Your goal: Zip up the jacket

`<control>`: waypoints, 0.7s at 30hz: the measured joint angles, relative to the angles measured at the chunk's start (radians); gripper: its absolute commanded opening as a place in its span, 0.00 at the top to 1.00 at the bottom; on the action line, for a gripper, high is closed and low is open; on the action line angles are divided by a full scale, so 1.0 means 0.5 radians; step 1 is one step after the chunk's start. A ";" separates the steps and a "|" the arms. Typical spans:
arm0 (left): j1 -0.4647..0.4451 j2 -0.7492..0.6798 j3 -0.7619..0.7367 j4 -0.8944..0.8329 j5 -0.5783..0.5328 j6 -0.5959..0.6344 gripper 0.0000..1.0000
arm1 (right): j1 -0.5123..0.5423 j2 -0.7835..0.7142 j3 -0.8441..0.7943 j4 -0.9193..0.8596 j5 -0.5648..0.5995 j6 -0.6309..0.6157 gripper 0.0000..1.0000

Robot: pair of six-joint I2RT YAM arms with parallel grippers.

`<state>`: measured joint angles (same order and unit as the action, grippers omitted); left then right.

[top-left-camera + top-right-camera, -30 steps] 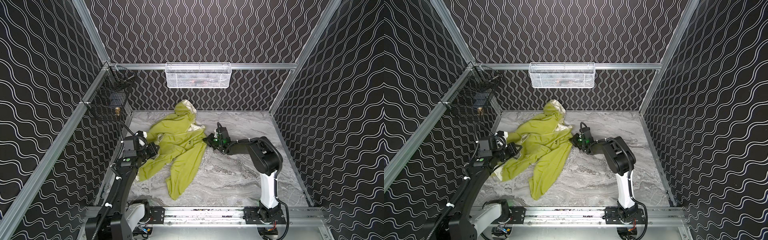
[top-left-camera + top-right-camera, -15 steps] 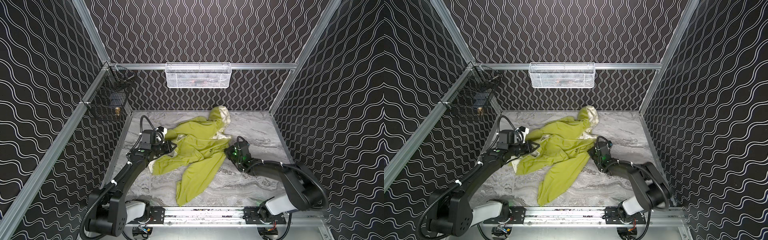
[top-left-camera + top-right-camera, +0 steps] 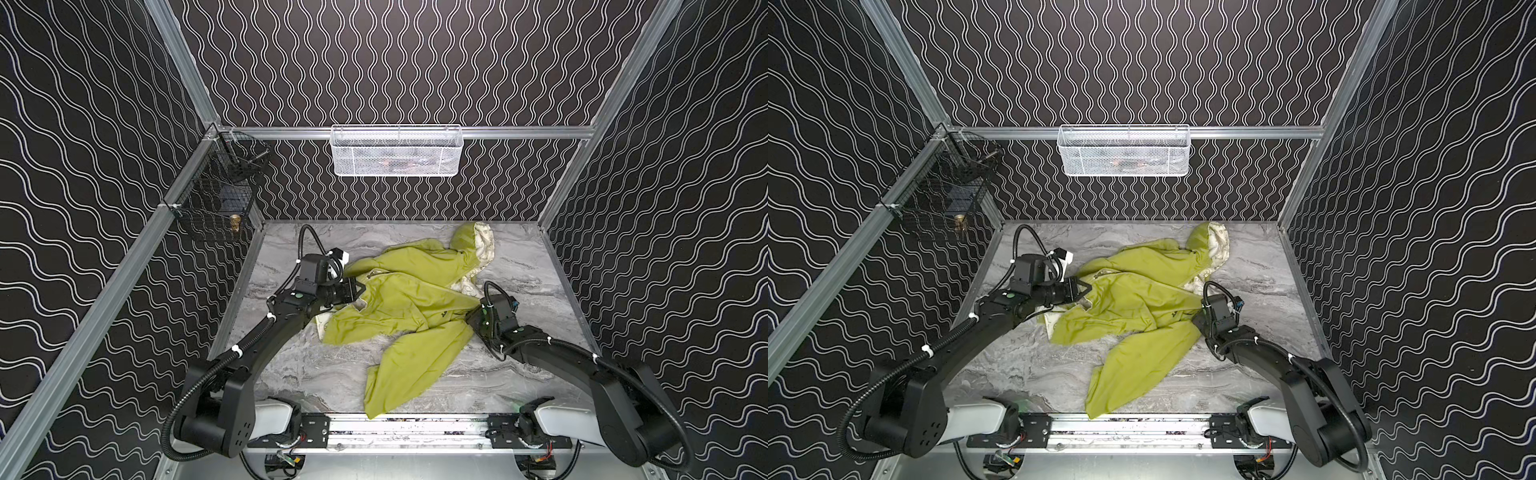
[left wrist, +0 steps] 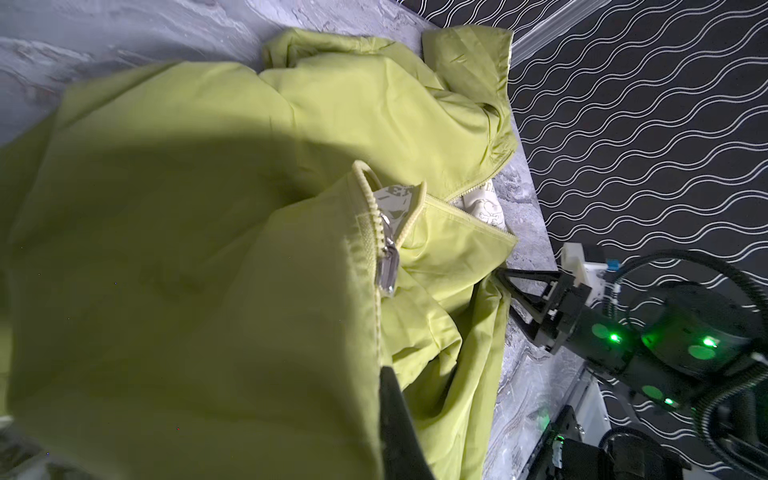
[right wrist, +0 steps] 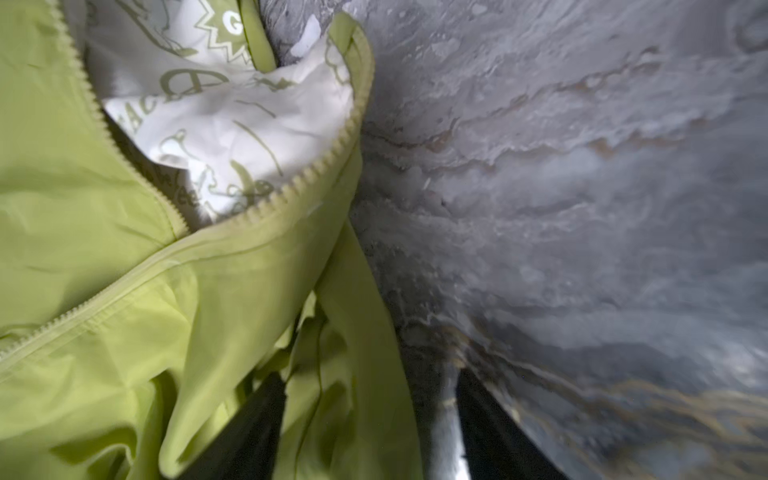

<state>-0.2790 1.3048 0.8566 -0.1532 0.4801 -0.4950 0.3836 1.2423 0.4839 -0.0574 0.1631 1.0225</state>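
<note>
Closest in is the front rail [image 3: 399, 424]. One sleeve [image 3: 399, 374] of the jacket [image 3: 407, 307] runs down to it, lying between the two tools and nearer the rail than either. The jacket is lime green and lies crumpled on the grey marbled tabletop [image 3: 523, 266], spanning from tool to tool. The left tool [image 3: 361, 291] is pressed together, pinching the jacket's edge. In the left wrist view, fabric bunches right at the one visible finger [image 4: 399, 424]. Just past that finger is the metal zipper pull [image 4: 388, 266]. The zipper is joined between tool and pull and split apart beyond it, with cream printed lining [image 4: 486, 208] showing in the gap. The right tool [image 5: 370, 376] is spread, low over the tabletop at the jacket's opposite edge. One of its fingers [image 5: 249, 419] sits among green folds, the other is over bare tabletop, and nothing is clamped. Ahead of it, the open zipper teeth [image 5: 320, 166] frame more lining. Beyond the right tool the hood [image 3: 469, 245] lies toward the back wall, with lining showing along its rim. Farthest back, a white mesh basket [image 3: 397, 151] hangs on the back rail and a black wire basket [image 3: 216, 199] hangs on the side wall beyond the left tool.
</note>
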 measured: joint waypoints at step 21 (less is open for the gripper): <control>0.002 0.071 0.165 -0.119 -0.112 0.054 1.00 | 1.512 0.314 0.832 -0.675 -0.343 -0.359 0.15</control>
<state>-0.2779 1.3403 0.9390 -0.2127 0.4240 -0.4679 1.1397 1.3991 0.8997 -0.3950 -0.0086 0.8429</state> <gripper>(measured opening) 0.065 0.837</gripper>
